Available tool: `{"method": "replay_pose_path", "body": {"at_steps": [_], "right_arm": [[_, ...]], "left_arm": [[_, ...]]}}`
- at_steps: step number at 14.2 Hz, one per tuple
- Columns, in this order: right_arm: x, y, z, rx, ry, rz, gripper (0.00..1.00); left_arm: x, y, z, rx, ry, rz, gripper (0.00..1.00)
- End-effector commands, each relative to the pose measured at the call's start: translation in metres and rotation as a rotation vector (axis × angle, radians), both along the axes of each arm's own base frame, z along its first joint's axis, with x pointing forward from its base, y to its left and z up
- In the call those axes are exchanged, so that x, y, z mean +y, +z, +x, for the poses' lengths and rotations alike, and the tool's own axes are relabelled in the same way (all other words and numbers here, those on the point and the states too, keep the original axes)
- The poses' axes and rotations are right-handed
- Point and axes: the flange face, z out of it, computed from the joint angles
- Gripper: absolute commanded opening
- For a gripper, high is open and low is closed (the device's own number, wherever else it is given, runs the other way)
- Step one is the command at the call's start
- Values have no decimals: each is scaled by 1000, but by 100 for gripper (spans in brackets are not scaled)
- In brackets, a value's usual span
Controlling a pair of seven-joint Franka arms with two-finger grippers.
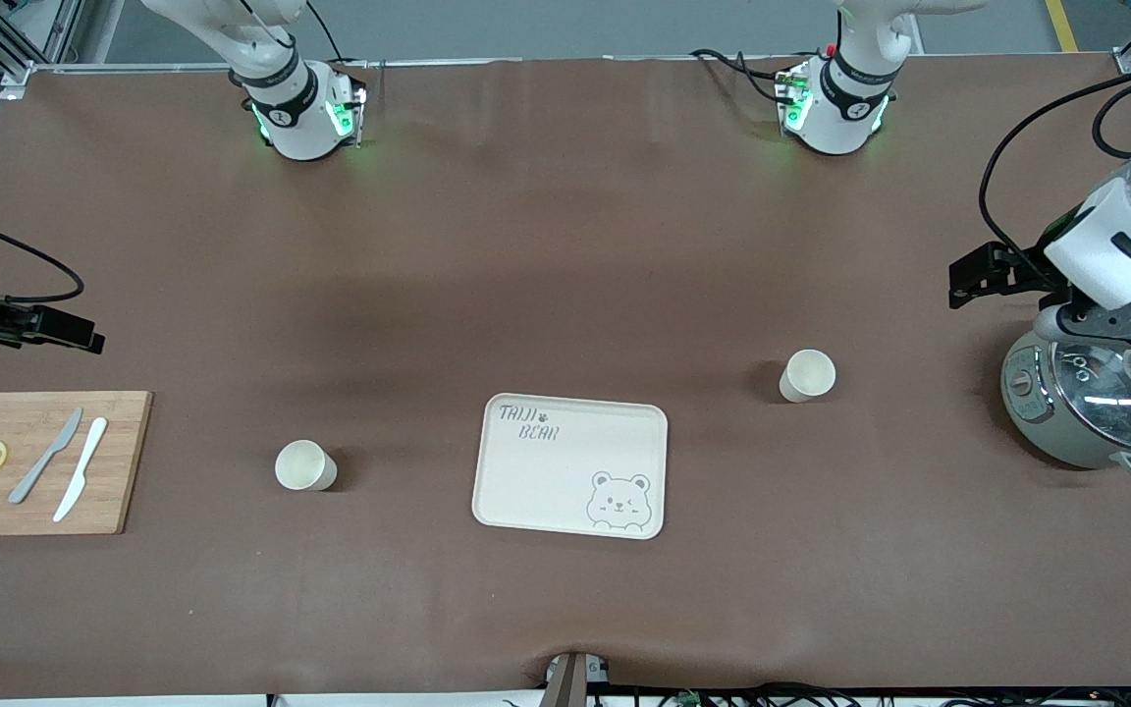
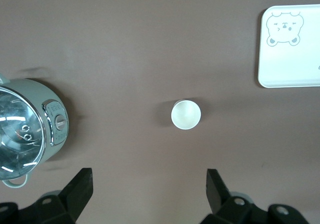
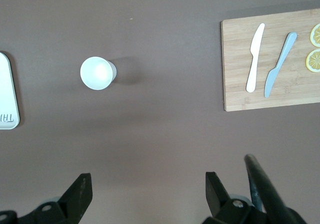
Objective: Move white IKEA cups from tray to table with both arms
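Looking down from the front: tray [image 1: 570, 466] bare, both white cups off it, upright on the table [image 1: 565, 245]; one cup [image 1: 305, 464] toward the right arm's end, the other cup [image 1: 807, 375] toward the left arm's. Task looks done.

Left wrist: left gripper [image 2: 147, 194] high above the table by the rice cooker [image 2: 27, 131], jaws apart, empty.

Right wrist: right gripper [image 3: 147, 196] likewise spread, empty, near the cutting board [image 3: 272, 58]. Both arms parked wide, likely clearing the cups.

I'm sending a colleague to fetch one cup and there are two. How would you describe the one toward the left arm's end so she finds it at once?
Start at the cream tray with the bear drawing in the middle of the brown table. Go toward the grey cooker with the glass lid; the cup stands upright on the mat between them. Unlike the other cup, near the wooden cutting board, it sits farther from the front camera.
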Motion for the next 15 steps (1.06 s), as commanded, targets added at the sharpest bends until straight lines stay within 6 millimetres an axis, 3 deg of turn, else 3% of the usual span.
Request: {"method": "replay_pose_path", "body": {"at_steps": [1,5,7,13,15], "right_arm": [[8,1,-14,7,-1,-17,100],[42,5,-17,-29,-47,-27,100],[58,5,-17,-29,-62,-33,100],[47,13,-39,-39,-56,-80,100],[27,11,-42,-46,-25,-74,100]], "left_arm": [[1,2,-3,-14,-6,9,100],[4,-12,8,-27,-21,36,100],[5,-7,13,-72,-21,39,100],[3,-6,12,-74,-18,39,100],[1,-6,12,-74,-14,33,100]]}}
